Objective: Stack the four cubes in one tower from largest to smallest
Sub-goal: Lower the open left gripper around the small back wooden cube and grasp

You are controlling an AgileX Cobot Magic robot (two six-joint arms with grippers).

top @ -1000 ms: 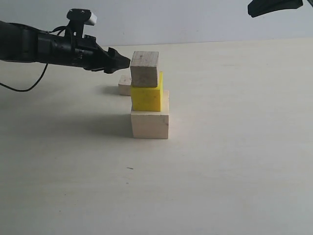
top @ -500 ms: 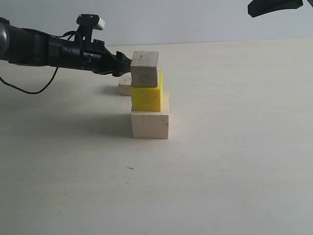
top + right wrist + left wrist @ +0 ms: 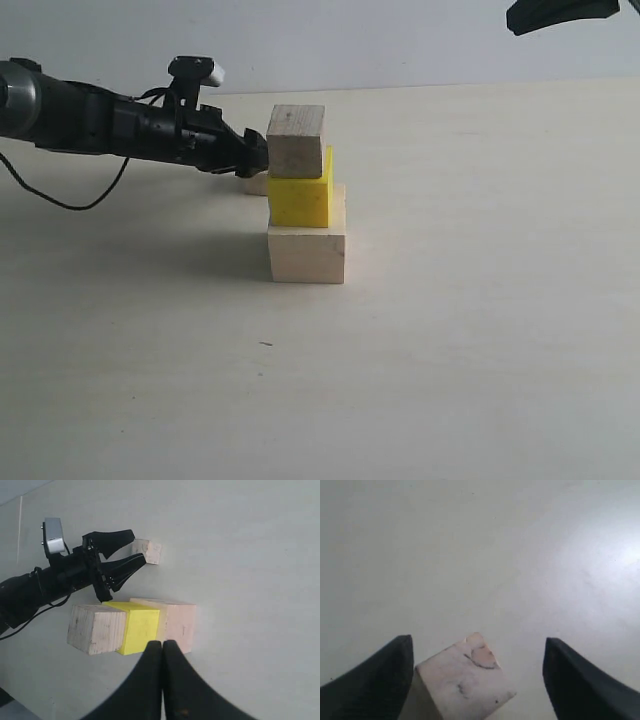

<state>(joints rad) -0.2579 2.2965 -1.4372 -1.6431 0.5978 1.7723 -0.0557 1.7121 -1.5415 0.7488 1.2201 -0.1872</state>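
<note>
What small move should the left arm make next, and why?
Probably shift the left end effector slightly sideways to centre it on the smallest cube before closing. Its jaws stand open with that cube between them, much nearer one finger than the other, and not yet gripped. The tower holds only three cubes, so this loose one on the table is the piece it lacks.
</note>
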